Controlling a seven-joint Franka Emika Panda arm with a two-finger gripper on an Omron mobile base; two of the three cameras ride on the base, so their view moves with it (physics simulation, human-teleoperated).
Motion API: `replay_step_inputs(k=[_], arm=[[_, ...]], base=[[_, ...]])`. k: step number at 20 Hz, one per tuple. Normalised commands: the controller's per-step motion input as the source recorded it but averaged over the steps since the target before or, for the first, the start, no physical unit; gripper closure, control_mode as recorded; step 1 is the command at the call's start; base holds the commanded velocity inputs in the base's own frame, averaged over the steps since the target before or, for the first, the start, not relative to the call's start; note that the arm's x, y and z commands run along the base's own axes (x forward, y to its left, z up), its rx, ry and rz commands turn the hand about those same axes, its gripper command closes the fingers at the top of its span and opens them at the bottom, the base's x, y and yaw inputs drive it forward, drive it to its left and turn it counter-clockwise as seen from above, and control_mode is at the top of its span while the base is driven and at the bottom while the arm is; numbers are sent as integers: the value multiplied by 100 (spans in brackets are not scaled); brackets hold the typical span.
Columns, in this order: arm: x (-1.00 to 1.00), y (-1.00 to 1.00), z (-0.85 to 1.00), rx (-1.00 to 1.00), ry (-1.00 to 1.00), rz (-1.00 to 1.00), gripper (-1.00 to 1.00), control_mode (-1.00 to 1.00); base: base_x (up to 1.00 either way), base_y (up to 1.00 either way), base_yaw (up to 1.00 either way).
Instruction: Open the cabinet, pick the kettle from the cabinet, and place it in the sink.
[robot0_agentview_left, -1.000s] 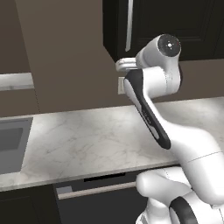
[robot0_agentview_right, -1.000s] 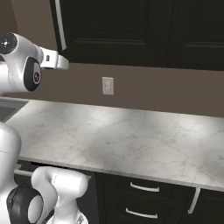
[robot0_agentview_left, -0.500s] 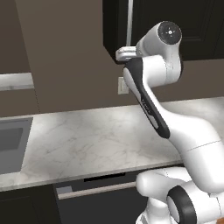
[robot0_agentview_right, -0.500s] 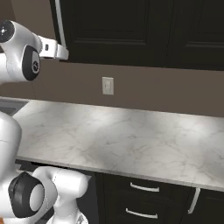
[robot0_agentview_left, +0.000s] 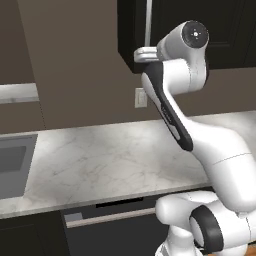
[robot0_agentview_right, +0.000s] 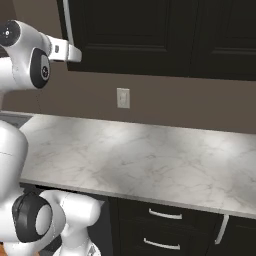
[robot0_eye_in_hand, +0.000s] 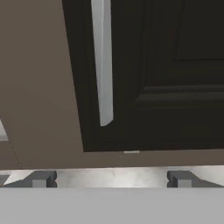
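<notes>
I see the cabinet (robot0_eye_in_hand: 175, 78) as matt black, perhaps painted wood; its handle (robot0_eye_in_hand: 103, 65), at eleven o'clock in the hand view, is smooth brushed metal. The counter (robot0_agentview_left: 115, 160) is polished veined marble.

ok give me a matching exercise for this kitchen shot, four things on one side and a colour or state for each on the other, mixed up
Column 1:
1. cabinet
2. cabinet handle
3. sink
4. gripper

Column 2:
A. open, holding nothing
B. grey, recessed in the counter
C. black, door shut
D. silver, long and vertical

Pairs: 1-C, 2-D, 3-B, 4-A
</notes>
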Motion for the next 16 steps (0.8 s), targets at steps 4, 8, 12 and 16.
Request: replay_step_inputs(k=[4, 8, 12, 16], arm=[[24, 0, 12, 0, -8, -1, -100, -100], [28, -1, 10, 6, 0, 0, -100, -100], [32, 1, 12, 1, 0, 0, -100, -100], [32, 0, 11, 0, 0, 0, -100, -100]], base=[[0, 0, 0], [0, 0, 0], [0, 0, 0], [0, 0, 0]])
